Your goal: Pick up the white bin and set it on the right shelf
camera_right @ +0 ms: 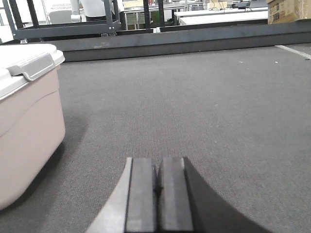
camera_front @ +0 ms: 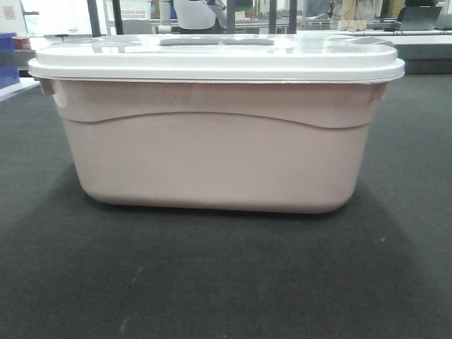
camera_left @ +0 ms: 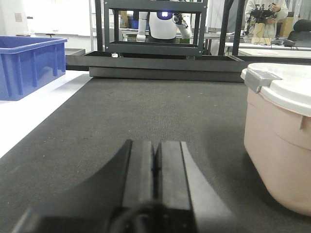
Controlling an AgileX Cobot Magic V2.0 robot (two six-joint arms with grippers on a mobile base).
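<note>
The white bin [camera_front: 212,152], a pale pinkish tote with a glossy white lid and a wavy side ridge, stands on dark carpet straight ahead and fills most of the front view. Its left end shows in the left wrist view as the bin [camera_left: 279,136] at the right edge, and its right end as the bin [camera_right: 26,121] at the left edge of the right wrist view. My left gripper [camera_left: 156,145] is shut and empty, low over the carpet to the bin's left. My right gripper [camera_right: 156,162] is shut and empty, to the bin's right. The right shelf is out of view.
A blue plastic bin [camera_left: 29,65] sits on a white surface at the left. A dark metal rack [camera_left: 155,46] and low dark rails [camera_right: 194,41] run across the far edge of the carpet. Tables and a person stand beyond.
</note>
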